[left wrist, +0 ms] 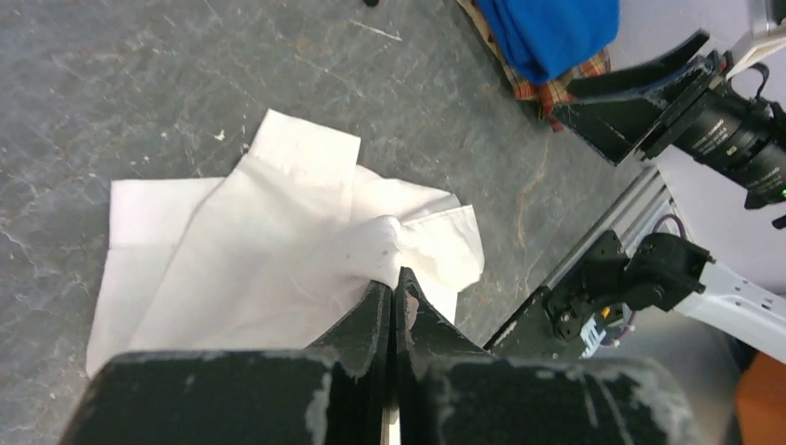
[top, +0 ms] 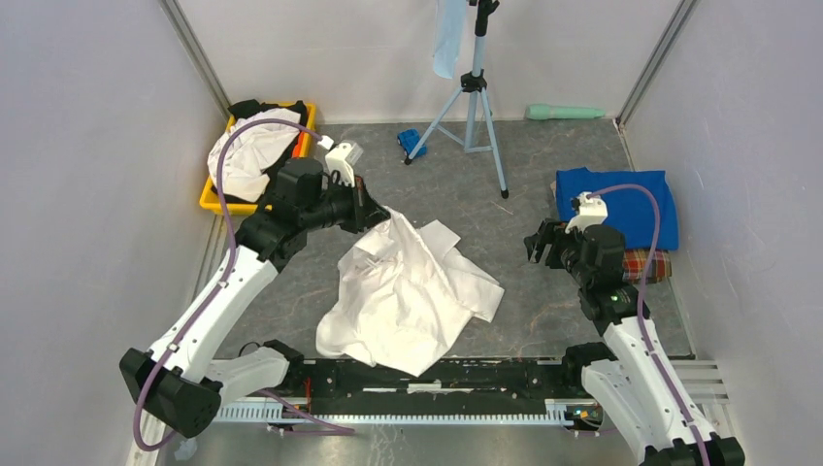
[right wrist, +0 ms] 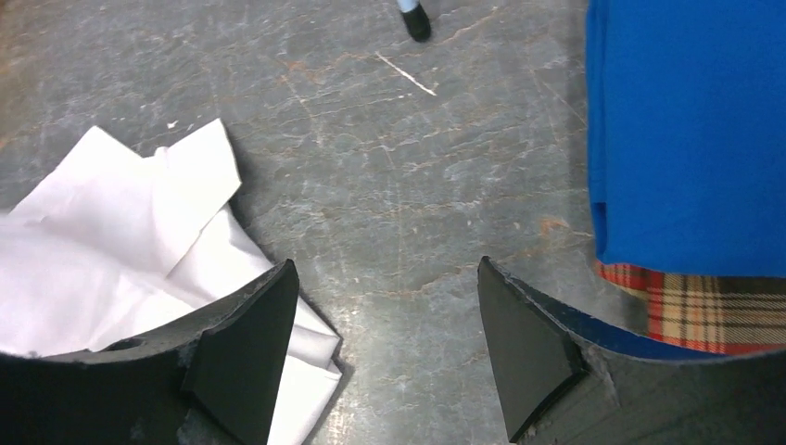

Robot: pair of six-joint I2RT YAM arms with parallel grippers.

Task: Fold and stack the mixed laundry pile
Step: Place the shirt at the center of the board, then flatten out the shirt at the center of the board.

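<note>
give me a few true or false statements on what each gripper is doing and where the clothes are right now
1. The left gripper is shut on a bunched fold of the white shirt. True.
2. The right gripper is clamped on the blue T-shirt. False: its jaws are open and empty, over the bare table between the white shirt and the blue T-shirt.
3. The blue T-shirt lies folded on top of the plaid cloth. True.
4. The yellow bin holds nothing. False: white and black clothes are heaped in it.
5. The white shirt lies neatly folded. False: it is spread out and rumpled.
</note>
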